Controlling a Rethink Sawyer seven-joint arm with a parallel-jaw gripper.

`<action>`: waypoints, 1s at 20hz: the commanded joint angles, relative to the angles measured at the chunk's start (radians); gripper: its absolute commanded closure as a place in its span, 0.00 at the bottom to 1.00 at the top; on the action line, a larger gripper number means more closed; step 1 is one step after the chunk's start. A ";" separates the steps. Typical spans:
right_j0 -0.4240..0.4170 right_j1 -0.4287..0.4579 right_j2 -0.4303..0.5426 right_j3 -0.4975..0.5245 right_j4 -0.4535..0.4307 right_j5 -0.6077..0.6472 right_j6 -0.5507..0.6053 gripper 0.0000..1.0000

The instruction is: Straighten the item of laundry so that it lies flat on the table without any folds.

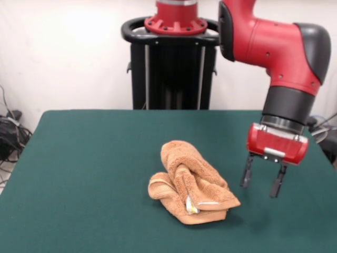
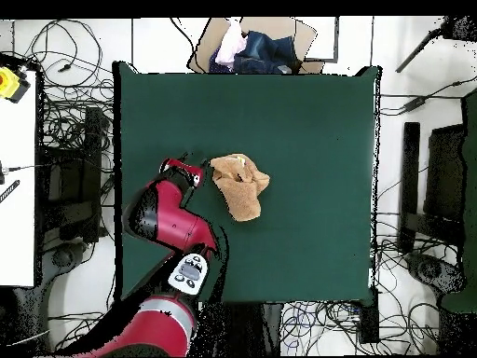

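Orange-tan terry-cloth towel [image 1: 191, 183] lies crumpled in a lumpy heap near the middle of the dark green felt-covered table [image 1: 79, 174], a little toward the camera's side in the front view. It is bunched and rolled over itself: a thick rounded roll runs from its far end down toward the near edge, and several layers are stacked beneath it. A woven border band shows along the curled edge on the picture's left side of the heap, and a small white label [image 1: 191, 206] peeks out between the folds at its near side. From above, the towel [image 2: 240, 185] reads as an irregular, roughly triangular bundle, far from flat.

Beside it hangs the red and black robot arm's gripper [image 1: 263, 181], just off the heap's edge, not touching the cloth. Its two dark fingers [image 1: 246, 172] point down at the table and stand apart, with nothing between them. In the overhead view the gripper [image 2: 197, 175] sits close by the towel's side.
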 commanded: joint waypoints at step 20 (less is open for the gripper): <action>-0.040 0.089 -0.028 -0.030 -0.053 0.019 0.156 0.00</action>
